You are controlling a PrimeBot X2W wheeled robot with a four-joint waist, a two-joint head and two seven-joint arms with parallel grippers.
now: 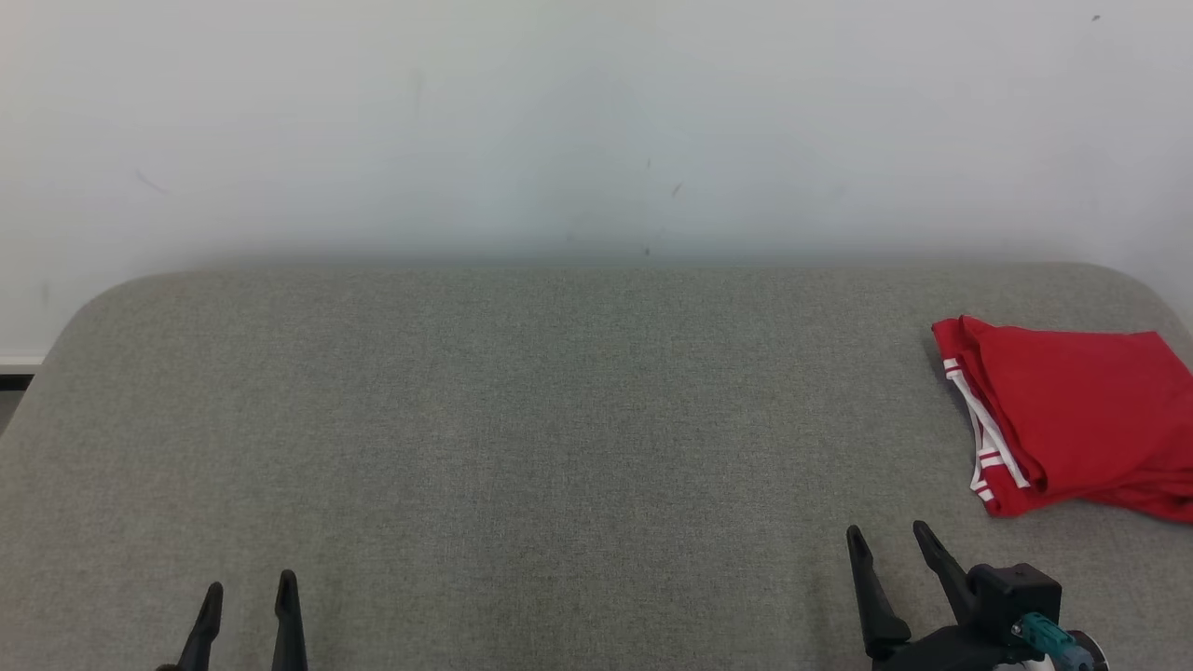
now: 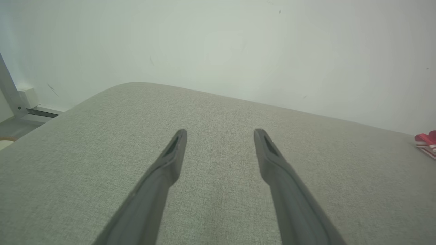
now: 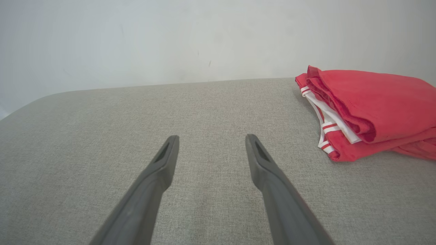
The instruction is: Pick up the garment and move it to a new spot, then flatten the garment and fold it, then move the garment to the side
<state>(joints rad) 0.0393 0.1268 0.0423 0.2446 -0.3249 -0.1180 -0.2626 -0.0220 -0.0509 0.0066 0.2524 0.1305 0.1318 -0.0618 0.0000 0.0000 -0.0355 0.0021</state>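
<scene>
Risking a snag on the layered garment, parked at the right edge of the frame.
Saw it lying in loose red folds on the grey padded surface, white-striped hem toward frame centre, cut off at the right. Judged a top-layer pinch likely to peel the stack apart, a rightward drag likely to spill it over the rim. Found the right gripper at lower right spread wide, empty, near but clear of the garment; the left gripper at lower left likewise spread, empty, well apart.
</scene>
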